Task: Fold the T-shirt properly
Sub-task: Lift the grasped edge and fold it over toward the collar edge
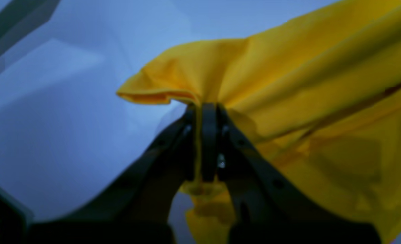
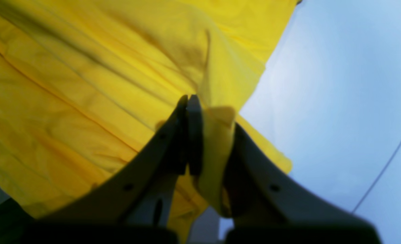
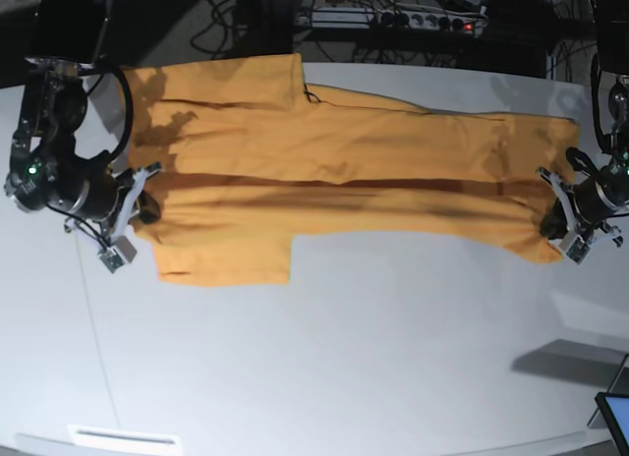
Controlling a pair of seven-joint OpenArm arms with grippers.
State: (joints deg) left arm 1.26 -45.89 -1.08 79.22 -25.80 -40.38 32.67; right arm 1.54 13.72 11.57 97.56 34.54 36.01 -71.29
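Item: large orange-yellow cloth T-shirt, stretched lengthwise across the pale grey table. We pinch one end in the left gripper, the other in the right gripper, jaws clamped. Lengthwise fold underway, we judge; next, carry both held edges across together.

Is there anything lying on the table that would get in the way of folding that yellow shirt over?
Nothing visible does. The left gripper and right gripper are each shut on an edge of the T-shirt, stretched between them, and the table beside it shows only bare white surface.
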